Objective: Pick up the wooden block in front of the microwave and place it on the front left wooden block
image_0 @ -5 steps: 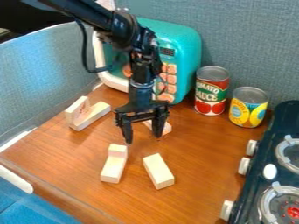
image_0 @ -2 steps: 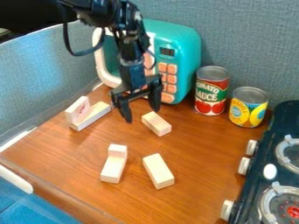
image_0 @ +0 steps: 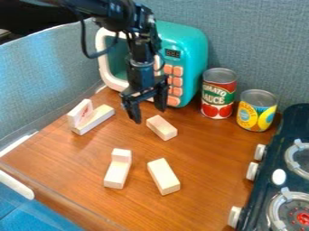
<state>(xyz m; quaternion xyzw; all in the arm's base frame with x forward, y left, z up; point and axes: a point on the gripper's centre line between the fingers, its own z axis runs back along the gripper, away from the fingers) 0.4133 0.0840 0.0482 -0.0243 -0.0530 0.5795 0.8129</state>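
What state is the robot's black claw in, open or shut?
Open: the gripper has its two fingers apart, with a gap between their tips.

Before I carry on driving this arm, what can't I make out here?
All in the camera view:
Toy microwave: part of its front, hidden behind the black arm.
Stove: far side, cut off by the right edge.
Upright block: red marking, too small to read.
Gripper: exact height above the table, unclear from one angle.

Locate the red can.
In the camera view, the red can stands right of the toy microwave, just left of the yellow can.
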